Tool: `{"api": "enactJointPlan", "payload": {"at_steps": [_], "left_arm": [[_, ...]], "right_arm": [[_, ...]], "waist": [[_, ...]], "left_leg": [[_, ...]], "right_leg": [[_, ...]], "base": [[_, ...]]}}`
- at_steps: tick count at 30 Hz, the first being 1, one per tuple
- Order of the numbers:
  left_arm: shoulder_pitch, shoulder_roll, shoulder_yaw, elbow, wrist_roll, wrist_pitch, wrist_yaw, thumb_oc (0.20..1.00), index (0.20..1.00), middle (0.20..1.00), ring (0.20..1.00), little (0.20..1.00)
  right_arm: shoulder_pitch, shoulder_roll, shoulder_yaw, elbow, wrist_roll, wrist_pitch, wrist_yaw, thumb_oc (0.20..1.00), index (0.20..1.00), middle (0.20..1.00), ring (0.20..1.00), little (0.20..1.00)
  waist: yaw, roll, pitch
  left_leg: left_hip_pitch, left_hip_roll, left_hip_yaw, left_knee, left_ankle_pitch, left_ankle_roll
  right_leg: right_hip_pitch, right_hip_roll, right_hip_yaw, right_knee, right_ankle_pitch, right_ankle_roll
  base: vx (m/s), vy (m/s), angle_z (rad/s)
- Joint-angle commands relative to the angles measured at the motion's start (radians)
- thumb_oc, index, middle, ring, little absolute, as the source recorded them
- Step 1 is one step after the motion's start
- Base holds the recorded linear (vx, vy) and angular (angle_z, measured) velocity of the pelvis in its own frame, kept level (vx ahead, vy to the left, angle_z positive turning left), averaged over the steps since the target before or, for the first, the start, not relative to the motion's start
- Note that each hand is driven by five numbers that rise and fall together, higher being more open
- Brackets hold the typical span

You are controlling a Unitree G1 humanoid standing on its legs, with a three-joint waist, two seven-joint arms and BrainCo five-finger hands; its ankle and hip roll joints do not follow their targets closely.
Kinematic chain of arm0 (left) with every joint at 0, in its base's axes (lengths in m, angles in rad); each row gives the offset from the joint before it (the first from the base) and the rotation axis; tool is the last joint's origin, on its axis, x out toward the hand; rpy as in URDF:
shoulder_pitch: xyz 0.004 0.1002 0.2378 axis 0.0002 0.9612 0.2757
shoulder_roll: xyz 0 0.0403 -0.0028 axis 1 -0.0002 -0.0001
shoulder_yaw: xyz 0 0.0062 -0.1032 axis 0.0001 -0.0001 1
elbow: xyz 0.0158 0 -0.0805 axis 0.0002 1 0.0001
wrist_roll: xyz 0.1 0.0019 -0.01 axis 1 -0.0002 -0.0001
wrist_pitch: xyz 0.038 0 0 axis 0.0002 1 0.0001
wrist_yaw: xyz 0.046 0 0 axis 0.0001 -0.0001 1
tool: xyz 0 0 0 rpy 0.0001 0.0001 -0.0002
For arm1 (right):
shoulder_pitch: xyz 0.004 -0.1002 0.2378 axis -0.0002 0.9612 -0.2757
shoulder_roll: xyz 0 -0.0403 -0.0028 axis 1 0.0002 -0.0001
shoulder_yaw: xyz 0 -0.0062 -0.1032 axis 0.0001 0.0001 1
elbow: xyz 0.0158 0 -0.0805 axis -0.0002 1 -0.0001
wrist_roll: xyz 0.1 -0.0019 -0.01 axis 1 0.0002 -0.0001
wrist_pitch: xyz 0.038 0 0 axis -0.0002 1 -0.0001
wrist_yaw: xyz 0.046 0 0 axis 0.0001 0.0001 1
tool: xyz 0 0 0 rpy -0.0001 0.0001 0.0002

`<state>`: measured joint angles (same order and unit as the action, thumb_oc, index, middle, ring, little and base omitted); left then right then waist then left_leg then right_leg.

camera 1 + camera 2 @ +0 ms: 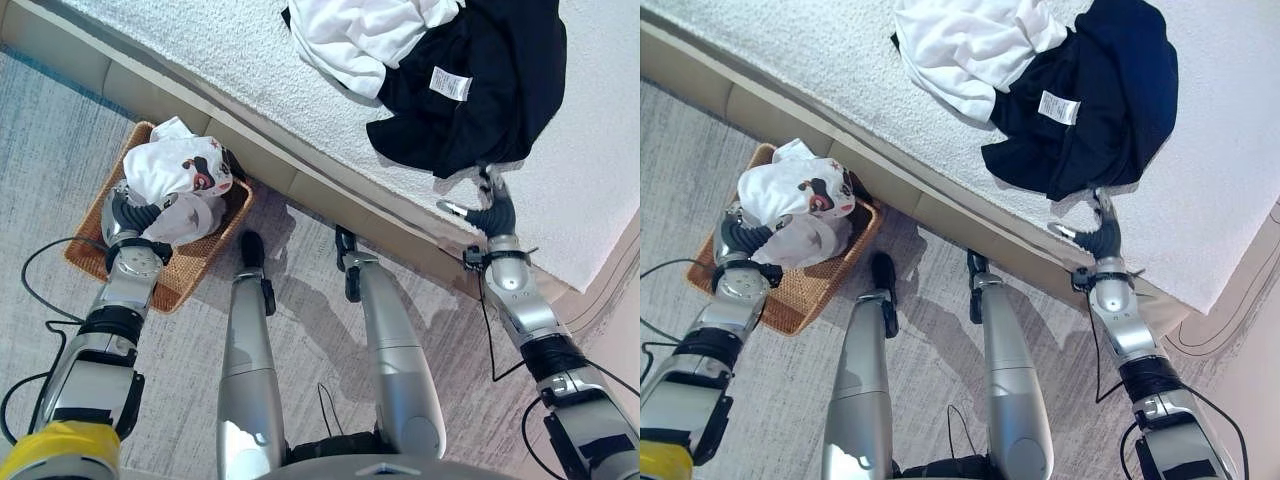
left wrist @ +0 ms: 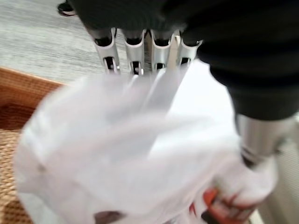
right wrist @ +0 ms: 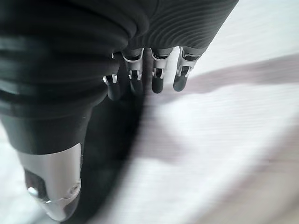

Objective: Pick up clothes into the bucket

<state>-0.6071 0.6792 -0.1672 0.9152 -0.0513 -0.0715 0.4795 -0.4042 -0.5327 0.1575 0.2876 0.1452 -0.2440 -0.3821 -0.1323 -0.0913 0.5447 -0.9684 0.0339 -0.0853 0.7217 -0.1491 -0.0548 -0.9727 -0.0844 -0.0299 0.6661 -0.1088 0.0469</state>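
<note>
A woven basket (image 1: 85, 250) stands on the floor by the bed's edge. My left hand (image 1: 128, 215) is over it, letting go of a white printed garment (image 1: 175, 165) that bunches round its fingers (image 2: 135, 51) and hides their tips. On the bed lie a black garment (image 1: 480, 90) and a white garment (image 1: 350, 35), overlapping. My right hand (image 1: 492, 212) is above the bed at the black garment's near edge, its fingers (image 3: 159, 79) relaxed and open and holding nothing. Dark cloth (image 3: 112, 140) lies beyond its thumb and fingers.
The white textured bed (image 1: 200, 50) runs across the top, with a beige frame edge (image 1: 300, 185) between it and the grey carpet (image 1: 50, 130). The basket sits close against that frame.
</note>
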Motion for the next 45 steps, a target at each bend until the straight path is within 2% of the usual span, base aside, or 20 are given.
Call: {"api": "enactJointPlan", "payload": {"at_steps": [1,6,7,8,9,12,16,17,19,26,28,29,30,31,32,34,35,43,44,45], "left_arm": [[0.051,0.029,0.070,0.010,0.081,0.024,0.045,1.000,1.000,1.000,1.000,1.000],[0.135,0.014,0.117,0.006,0.099,0.042,0.037,1.000,1.000,1.000,1.000,1.000],[0.132,0.014,0.119,0.006,0.099,0.040,0.038,1.000,1.000,1.000,1.000,1.000],[0.149,0.005,0.125,0.018,0.093,0.040,0.032,1.000,1.000,1.000,1.000,1.000],[0.159,-0.001,0.130,0.021,0.090,0.040,0.031,1.000,1.000,1.000,1.000,1.000],[0.200,-0.036,0.138,0.029,0.071,0.032,0.031,1.000,1.000,1.000,1.000,1.000],[0.281,-0.102,0.099,-0.077,-0.007,-0.042,-0.003,1.000,1.000,1.000,1.000,1.000],[0.282,-0.104,0.102,-0.078,-0.007,-0.042,-0.003,1.000,1.000,1.000,1.000,1.000],[0.322,-0.149,0.036,-0.163,-0.057,-0.090,-0.065,1.000,1.000,1.000,1.000,1.000],[0.351,-0.246,-0.138,-0.260,-0.136,-0.152,-0.155,1.000,1.000,1.000,1.000,1.000],[0.337,-0.277,-0.220,-0.286,-0.160,-0.162,-0.190,1.000,1.000,1.000,1.000,1.000],[0.337,-0.278,-0.220,-0.286,-0.160,-0.162,-0.190,1.000,1.000,1.000,1.000,1.000],[0.338,-0.294,-0.271,-0.315,-0.178,-0.158,-0.226,1.000,1.000,1.000,1.000,1.000],[0.333,-0.294,-0.270,-0.317,-0.178,-0.158,-0.226,1.000,1.000,1.000,1.000,1.000],[0.333,-0.306,-0.305,-0.316,-0.171,-0.156,-0.250,1.000,1.000,1.000,1.000,1.000],[0.332,-0.313,-0.323,-0.318,-0.172,-0.149,-0.268,1.000,1.000,1.000,1.000,1.000],[0.337,-0.317,-0.347,-0.316,-0.166,-0.143,-0.298,1.000,1.000,1.000,1.000,1.000],[0.321,-0.344,-0.391,-0.280,-0.138,-0.124,-0.344,1.000,1.000,1.000,1.000,1.000],[0.317,-0.344,-0.395,-0.279,-0.132,-0.123,-0.348,1.000,1.000,1.000,1.000,1.000],[0.317,-0.344,-0.395,-0.279,-0.132,-0.122,-0.348,1.000,1.000,1.000,1.000,1.000]], "right_arm": [[0.004,-0.047,-0.093,-0.098,-0.032,-0.081,-0.055,1.000,1.000,1.000,1.000,1.000],[-0.071,-0.117,-0.156,-0.102,-0.057,-0.074,-0.100,1.000,1.000,1.000,1.000,1.000],[-0.077,-0.118,-0.156,-0.101,-0.057,-0.075,-0.102,1.000,1.000,1.000,1.000,1.000],[-0.110,-0.137,-0.154,-0.088,-0.063,-0.068,-0.113,1.000,1.000,1.000,1.000,1.000],[-0.137,-0.158,-0.152,-0.080,-0.077,-0.061,-0.122,1.000,1.000,1.000,1.000,1.000],[-0.255,-0.221,-0.127,-0.051,-0.087,-0.052,-0.145,1.000,1.000,1.000,1.000,1.000],[-0.487,-0.349,-0.010,0.050,-0.101,0.000,-0.131,1.000,1.000,1.000,1.000,1.000],[-0.495,-0.350,-0.003,0.056,-0.099,-0.002,-0.131,1.000,1.000,1.000,1.000,1.000],[-0.651,-0.392,0.116,0.213,-0.086,0.032,-0.103,1.000,1.000,1.000,1.000,1.000],[-0.924,-0.372,0.375,0.568,-0.092,0.081,-0.044,1.000,1.000,1.000,1.000,1.000],[-1.007,-0.352,0.459,0.757,-0.083,0.107,0.003,1.000,1.000,1.000,1.000,1.000],[-1.010,-0.351,0.462,0.759,-0.083,0.106,0.004,1.000,1.000,1.000,1.000,1.000],[-1.027,-0.350,0.518,0.870,-0.091,0.131,0.073,1.000,1.000,1.000,1.000,1.000],[-1.034,-0.352,0.519,0.873,-0.090,0.129,0.074,1.000,1.000,1.000,1.000,1.000],[-1.038,-0.358,0.553,0.958,-0.104,0.154,0.125,1.000,1.000,1.000,1.000,1.000],[-1.037,-0.363,0.560,0.984,-0.109,0.156,0.145,1.000,1.000,1.000,1.000,1.000],[-1.031,-0.366,0.586,1.026,-0.134,0.166,0.207,1.000,1.000,1.000,1.000,1.000],[-0.932,-0.344,0.564,1.051,-0.136,0.173,0.286,1.000,1.000,1.000,1.000,1.000],[-0.927,-0.344,0.567,1.055,-0.138,0.176,0.306,0.768,0.768,0.768,0.768,0.768],[-0.927,-0.344,0.567,1.056,-0.138,0.176,0.307,0.693,0.693,0.693,0.693,0.693]], "waist": [[0.014,-0.014,-0.025],[0.034,-0.006,-0.025],[0.030,-0.008,-0.025],[0.038,-0.003,-0.025],[0.043,-0.003,-0.025],[0.058,0.002,-0.025],[0.098,0.013,-0.025],[0.095,0.014,-0.025],[0.121,0.024,-0.025],[0.157,0.056,-0.025],[0.180,0.075,-0.025],[0.178,0.076,-0.025],[0.191,0.088,-0.025],[0.191,0.092,-0.025],[0.201,0.105,-0.025],[0.204,0.115,-0.025],[0.211,0.129,-0.025],[0.220,0.158,-0.025],[0.221,0.159,-0.025],[0.221,0.159,-0.025]], "left_leg": [[0.062,-0.028,0.008,0.049,-0.095,0.055],[0.087,-0.034,0.003,0.020,-0.084,0.050],[0.067,-0.037,0.009,0.010,-0.048,0.052],[0.090,-0.036,0.001,0.010,-0.075,0.049],[0.077,-0.038,0.007,-0.004,-0.041,0.050],[0.096,-0.040,0.006,-0.038,-0.024,0.045],[0.137,-0.051,0.004,-0.113,0.012,0.034],[0.138,-0.051,0.004,-0.115,0.013,0.034],[0.158,-0.061,-0.001,-0.161,0.036,0.031],[0.211,-0.082,-0.029,-0.288,0.096,0.023],[0.237,-0.093,-0.057,-0.355,0.130,0.015],[0.238,-0.093,-0.058,-0.356,0.131,0.015],[0.271,-0.099,-0.080,-0.381,0.118,0.008],[0.251,-0.100,-0.080,-0.388,0.150,0.010],[0.280,-0.107,-0.096,-0.403,0.134,0.004],[0.283,-0.110,-0.105,-0.413,0.141,0.003],[0.287,-0.112,-0.116,-0.430,0.152,0.002],[0.289,-0.122,-0.130,-0.432,0.163,0.006],[0.290,-0.123,-0.131,-0.433,0.163,0.007],[0.291,-0.123,-0.131,-0.433,0.163,0.007]], "right_leg": [[0.109,-0.029,-0.006,-0.032,-0.056,0.043],[0.133,-0.031,-0.012,-0.052,-0.053,0.042],[0.116,-0.037,-0.017,-0.066,-0.020,0.036],[0.136,-0.033,-0.013,-0.059,-0.048,0.041],[0.123,-0.038,-0.020,-0.071,-0.020,0.034],[0.137,-0.042,-0.023,-0.090,-0.011,0.035],[0.171,-0.056,-0.035,-0.126,0.003,0.037],[0.172,-0.057,-0.035,-0.127,0.004,0.037],[0.187,-0.068,-0.046,-0.138,0.008,0.037],[0.216,-0.092,-0.078,-0.159,0.009,0.038],[0.230,-0.111,-0.102,-0.164,0.006,0.037],[0.230,-0.111,-0.103,-0.165,0.006,0.037],[0.255,-0.122,-0.113,-0.152,-0.029,0.042],[0.239,-0.124,-0.124,-0.164,0.003,0.035],[0.262,-0.132,-0.131,-0.151,-0.033,0.041],[0.265,-0.136,-0.140,-0.151,-0.035,0.042],[0.262,-0.139,-0.148,-0.147,-0.037,0.041],[0.253,-0.144,-0.144,-0.128,-0.043,0.041],[0.253,-0.145,-0.144,-0.127,-0.044,0.042],[0.253,-0.145,-0.144,-0.127,-0.044,0.042]], "base": [[-0.01,-0.031,0.05],[-0.02,-0.011,0.02],[0.00,0.000,0.00],[-0.09,-0.003,0.00],[0.00,0.000,0.00],[-0.03,-0.011,0.05],[0.00,-0.023,0.11],[0.00,-0.017,0.16],[0.00,-0.012,0.17],[0.01,-0.041,0.19],[0.00,-0.107,0.29],[0.08,-0.162,0.34],[0.00,-0.070,0.37],[0.09,-0.152,0.55],[0.01,-0.056,0.51],[0.05,-0.081,0.43],[0.01,-0.057,0.25],[0.00,-0.014,0.05],[0.00,0.000,0.00],[-0.01,-0.012,0.04]]}}
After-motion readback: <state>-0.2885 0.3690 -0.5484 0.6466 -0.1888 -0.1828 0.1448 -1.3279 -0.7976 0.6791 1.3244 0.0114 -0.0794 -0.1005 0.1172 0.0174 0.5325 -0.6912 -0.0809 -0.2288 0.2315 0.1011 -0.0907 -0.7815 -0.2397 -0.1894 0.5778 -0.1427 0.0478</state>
